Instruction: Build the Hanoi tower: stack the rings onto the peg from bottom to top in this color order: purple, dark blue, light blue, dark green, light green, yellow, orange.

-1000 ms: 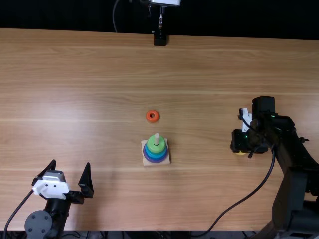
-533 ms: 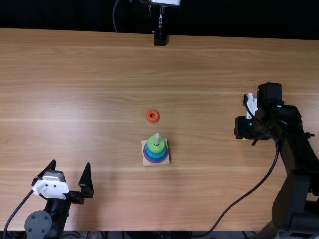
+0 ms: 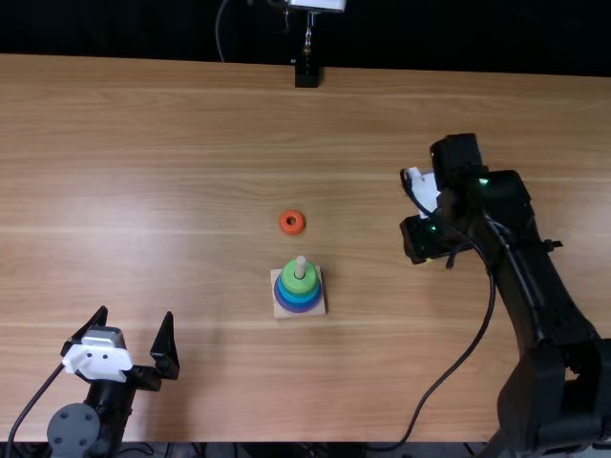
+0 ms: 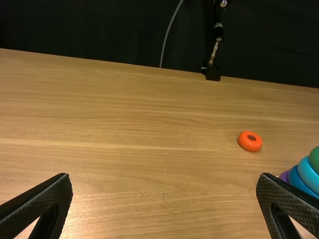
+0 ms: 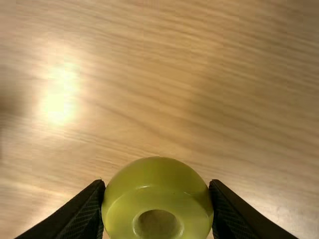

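Left gripper (image 3: 136,313): over the near left part of the counter (image 3: 191,143), its jaws wide apart with nothing between them.
Orange ring (image 3: 292,230): lying flat on the counter, near the peg's base and on the far side of it, off the peg.
Base (image 3: 283,314): pale and square, resting on the counter between the two grippers, well apart from both.
Peg (image 3: 301,261): upright on the base, its tip standing above the rings.
Stacked rings: purple ring (image 3: 299,310) lowest, then dark blue ring (image 3: 299,304), light blue ring (image 3: 299,297), dark green ring (image 4: 315,159), and light green ring (image 3: 299,285) on top.
Black stand (image 3: 306,75): at the counter's far edge.
Right gripper (image 3: 427,240): right of the stacked rings and well apart from them, its jaws clamped on the yellow ring.
Yellow ring (image 5: 157,179): between the right gripper's two fingers (image 5: 89,209), one touching each side, its hole showing in the right wrist view.
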Robot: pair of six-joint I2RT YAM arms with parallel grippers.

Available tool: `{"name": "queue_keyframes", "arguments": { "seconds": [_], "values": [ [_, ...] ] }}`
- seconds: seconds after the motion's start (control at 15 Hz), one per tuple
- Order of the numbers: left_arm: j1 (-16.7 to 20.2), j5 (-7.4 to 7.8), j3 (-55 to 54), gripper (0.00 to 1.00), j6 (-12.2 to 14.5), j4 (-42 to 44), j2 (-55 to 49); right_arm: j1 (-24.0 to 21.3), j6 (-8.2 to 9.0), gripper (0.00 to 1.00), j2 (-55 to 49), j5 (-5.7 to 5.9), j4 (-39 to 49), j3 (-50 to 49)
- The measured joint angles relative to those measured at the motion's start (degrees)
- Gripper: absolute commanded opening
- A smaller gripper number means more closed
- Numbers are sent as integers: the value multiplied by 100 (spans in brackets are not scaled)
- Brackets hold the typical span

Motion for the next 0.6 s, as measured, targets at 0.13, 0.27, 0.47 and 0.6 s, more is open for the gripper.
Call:
{"name": "queue_keyframes", "arguments": {
  "seconds": [0.13,0.27,0.47,0.6],
  "values": [
    [0,0,0,100,-2,-2,2,415,-50,0,0,2,-553,267],
    [0,-2,0,100,0,-2,0,844,-103,0,0,-7,-1032,739],
    [0,-2,0,100,0,-4,0,1366,-175,0,0,-4,-1493,1541],
    [2,0,0,100,-2,0,2,1644,-184,0,0,-4,-1687,1989]
  ]
}}
